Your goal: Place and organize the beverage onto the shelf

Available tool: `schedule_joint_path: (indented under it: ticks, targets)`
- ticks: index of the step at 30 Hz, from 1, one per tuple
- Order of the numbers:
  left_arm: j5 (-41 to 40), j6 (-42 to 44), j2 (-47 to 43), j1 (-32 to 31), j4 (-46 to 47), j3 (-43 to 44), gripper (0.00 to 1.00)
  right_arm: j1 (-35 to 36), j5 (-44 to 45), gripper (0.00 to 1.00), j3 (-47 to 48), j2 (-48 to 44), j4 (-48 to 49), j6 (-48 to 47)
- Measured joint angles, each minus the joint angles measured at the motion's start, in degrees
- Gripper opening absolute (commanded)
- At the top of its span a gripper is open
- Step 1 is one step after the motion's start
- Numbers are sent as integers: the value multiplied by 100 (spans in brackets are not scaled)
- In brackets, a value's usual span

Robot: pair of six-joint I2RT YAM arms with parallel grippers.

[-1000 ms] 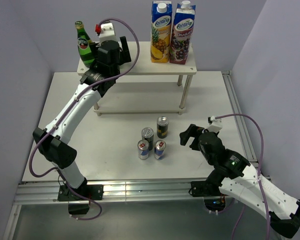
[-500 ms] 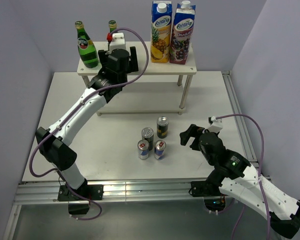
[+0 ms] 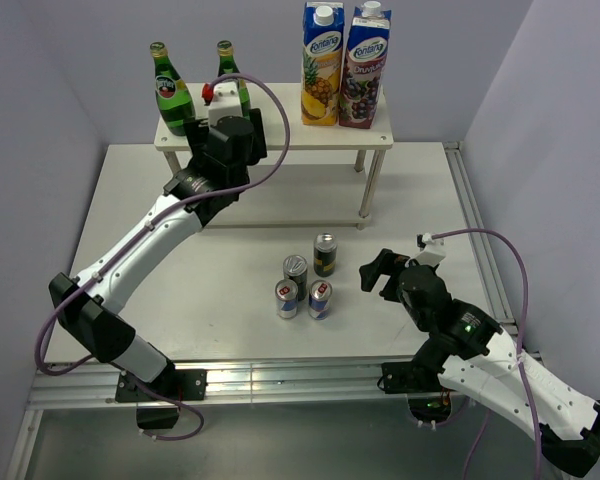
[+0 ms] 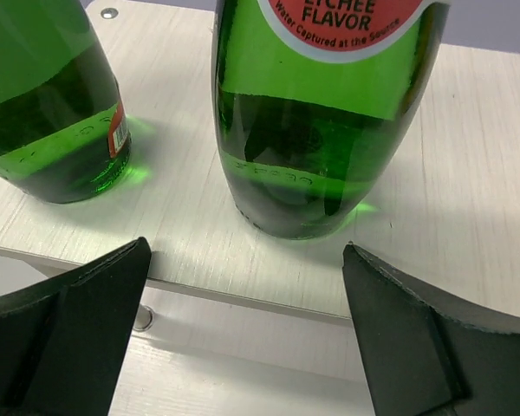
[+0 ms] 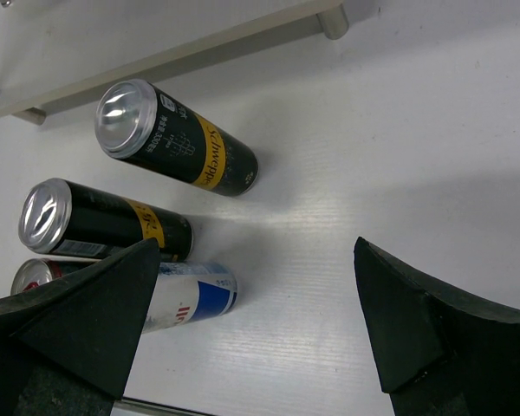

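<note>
- Currently the left fingers (image 4: 69, 329) are spread wide in front of a green glass bottle with a red label (image 4: 321, 130) and grip nothing. That bottle stands upright near the front edge of the top board of the small two-tier shelf with pale cream boards (image 4: 468, 173).
- Just to its left on the same board stands a second green glass bottle (image 4: 43, 104), also upright.
- One risk: if the left arm moves in crookedly, a finger could clip the nearer bottle's base. That could tip it off the front edge or into its neighbour.
- Meanwhile the right fingers (image 5: 416, 347) are wide open and empty, beside four cans on the bench. These are two dark slim cans (image 5: 178, 152) and two small blue-silver cans (image 3: 287, 298), none yet on the shelf.
- Another risk: the cans stand close together, so a finger closing on one could knock over another, and a fallen can would likely roll.
- Two tall juice cartons (image 3: 321, 65) fill the right end of the top board, so room there looks limited.
- Underneath everything is a smooth white bench (image 3: 180, 260) with a metal rail (image 3: 280, 375) along its near edge.
- Plain pale lilac walls (image 3: 60, 60) enclose the bench on three sides.
</note>
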Motion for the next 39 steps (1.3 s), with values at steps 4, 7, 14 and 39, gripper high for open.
schedule_joint_path:
  ticks: [4,7,14,39]
  targets:
    - [-101,2,0,-42,258,-118,97,2,0,100,0,-2,0,2]
    - [-98,-24,0,-74,302,-122,80,2,2,100,0,-2,-2,4]
    - [-90,-127,7,-514,142,11,46,2,7,100,0,-2,-2,20]
    - [-44,415,1467,-483,284,1797,23,2,31,100,0,-2,0,20]
